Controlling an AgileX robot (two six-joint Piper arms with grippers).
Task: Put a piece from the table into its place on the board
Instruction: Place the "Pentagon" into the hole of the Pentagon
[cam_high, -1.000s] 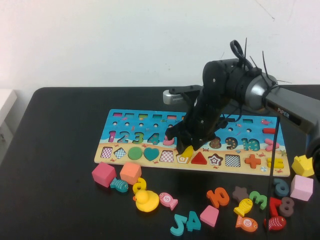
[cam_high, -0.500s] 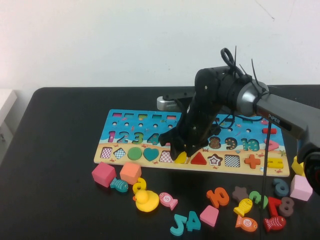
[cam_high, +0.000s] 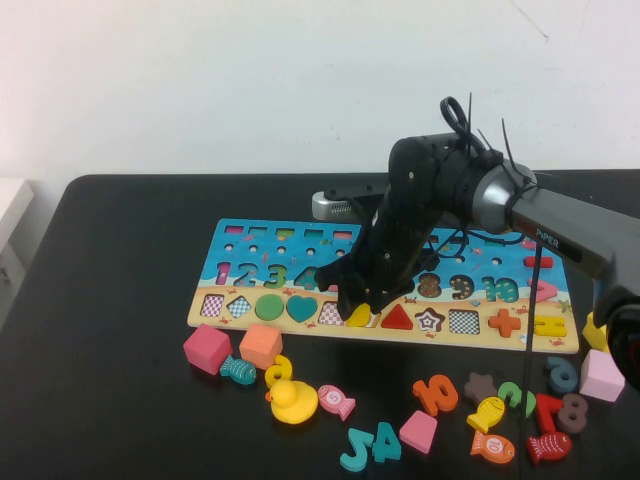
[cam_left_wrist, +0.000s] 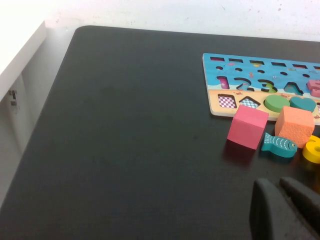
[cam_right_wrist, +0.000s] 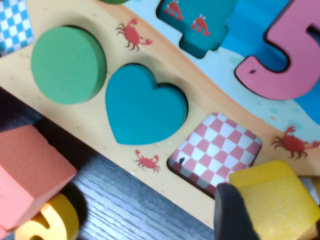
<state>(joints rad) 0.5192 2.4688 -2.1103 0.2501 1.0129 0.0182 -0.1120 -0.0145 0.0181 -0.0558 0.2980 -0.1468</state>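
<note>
The puzzle board (cam_high: 250, 240) lies across the middle of the black table. My right gripper (cam_high: 358, 306) is down at the board's front row, shut on a yellow block (cam_high: 360, 316), which sits tilted at the pentagon slot, between the red-checked square slot (cam_high: 333, 313) and the red triangle (cam_high: 398, 318). In the right wrist view the yellow block (cam_right_wrist: 274, 200) is held by a dark fingertip (cam_right_wrist: 232, 210) next to the checked slot (cam_right_wrist: 215, 150). My left gripper (cam_left_wrist: 287, 210) is parked high over the bare table, left of the board, fingers together and empty.
Loose pieces lie in front of the board: pink cube (cam_high: 207, 348), orange cube (cam_high: 261, 345), yellow duck (cam_high: 294, 402), teal fish (cam_high: 239, 371), orange 10 (cam_high: 437, 393), teal numbers (cam_high: 372, 445). More pieces lie at right: yellow block (cam_high: 597, 330), pink block (cam_high: 603, 375).
My right gripper moved left along the front row and lowered the yellow block onto the board at the pentagon slot. The left arm has not moved.
</note>
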